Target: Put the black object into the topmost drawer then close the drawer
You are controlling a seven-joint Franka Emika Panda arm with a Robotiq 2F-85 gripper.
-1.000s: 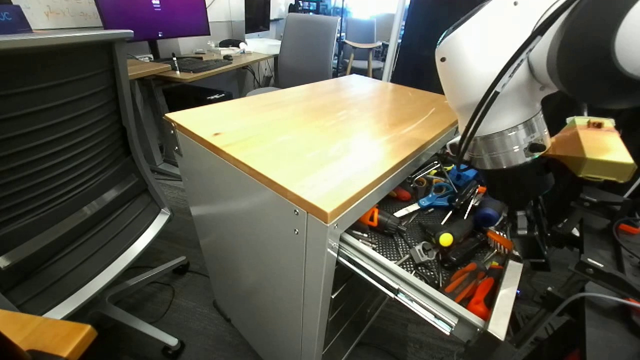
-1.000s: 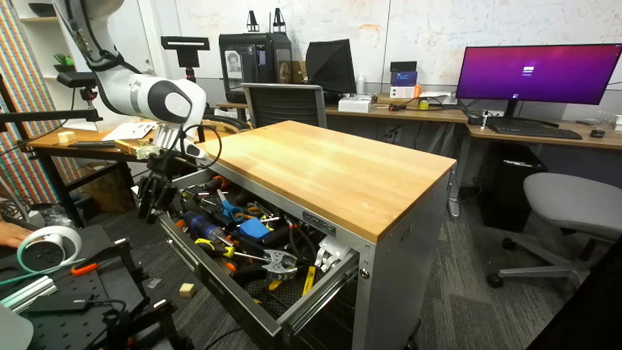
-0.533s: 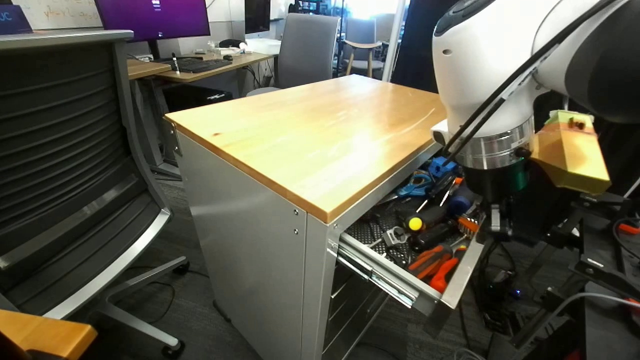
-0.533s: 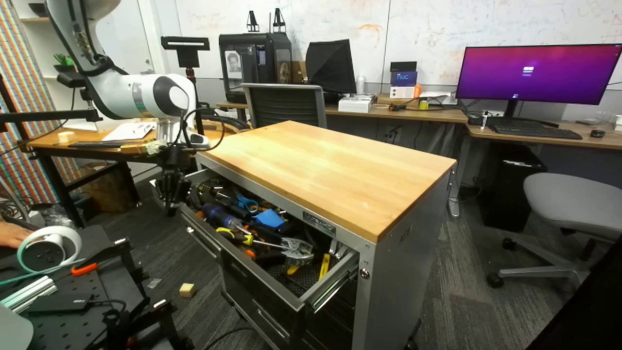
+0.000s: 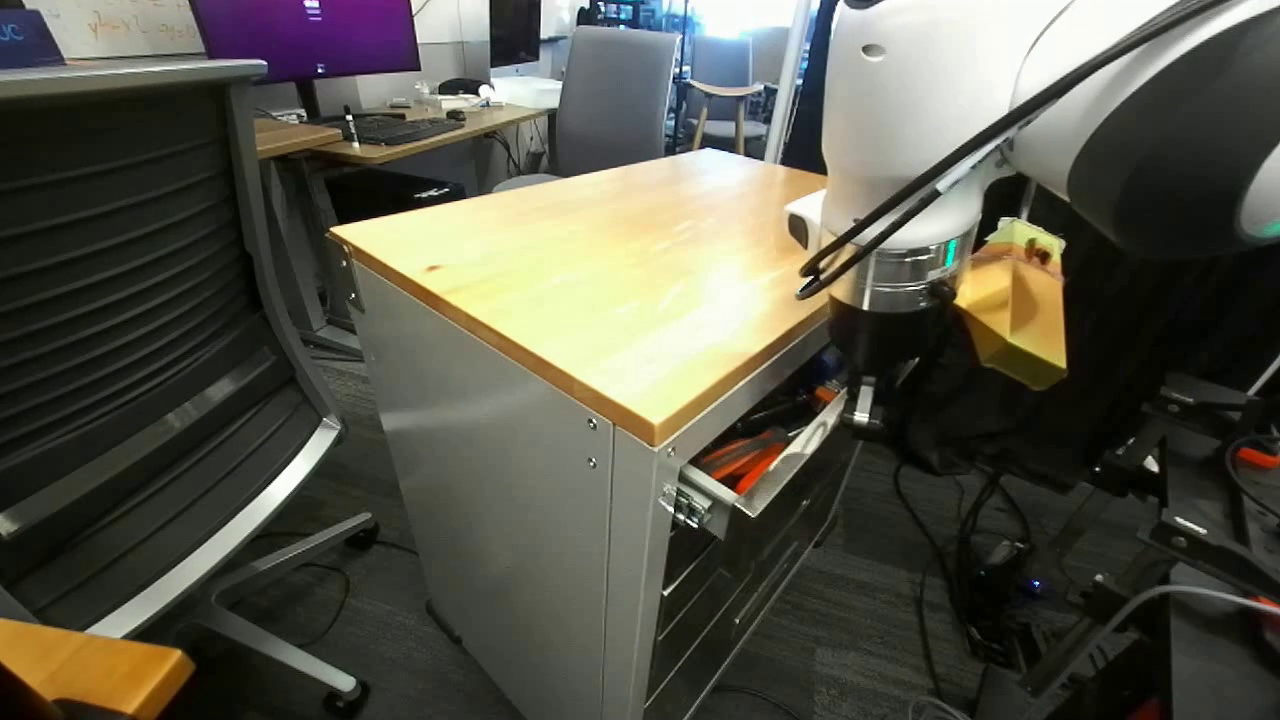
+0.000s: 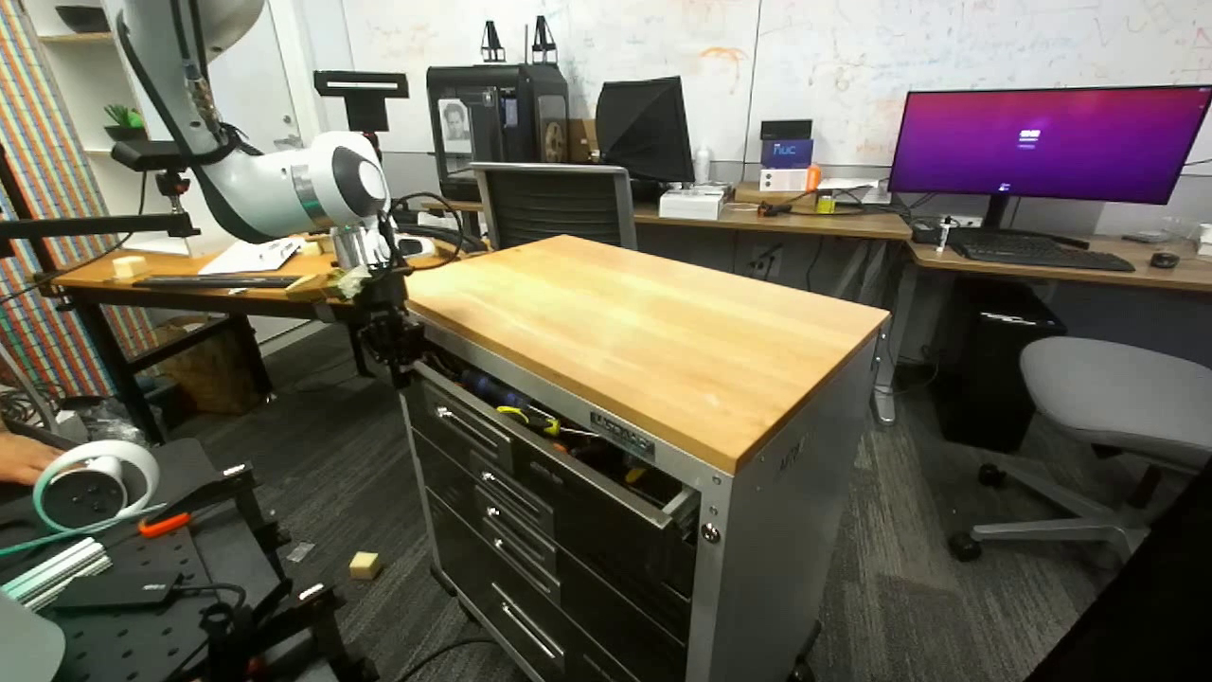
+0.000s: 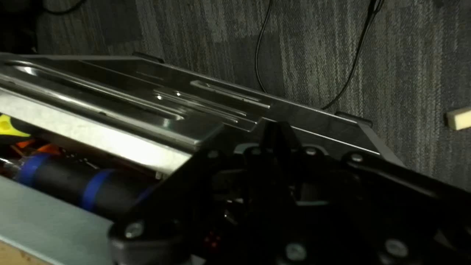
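Note:
The topmost drawer is partly open; its front shows in both exterior views (image 5: pixel 790 465) (image 6: pixel 578 478) and its bright rim in the wrist view (image 7: pixel 99 136). Tools lie in it: orange handles (image 5: pixel 745 455), a yellow-and-black handle (image 6: pixel 530 419) and a black-and-blue handle (image 7: pixel 70 184). The black object with blue bands shows in the drawer in the wrist view. My gripper (image 5: pixel 862 415) is at the outer side of the drawer front, near its far end, and also shows in an exterior view (image 6: pixel 398 365). In the wrist view its fingertips (image 7: pixel 278 129) are together, with nothing seen between them.
The wooden cabinet top (image 5: pixel 640 270) overhangs the drawer. Lower drawers (image 6: pixel 530 559) are shut. A black stand with items (image 6: pixel 142 587) is in front of the cabinet. Cables (image 5: pixel 920 590) and a small wooden block (image 6: pixel 365 565) lie on the floor.
The drawer has slid far into the cabinet, from wide open to a narrow opening. My gripper has moved with its front toward the cabinet. Most tools are now covered by the top.

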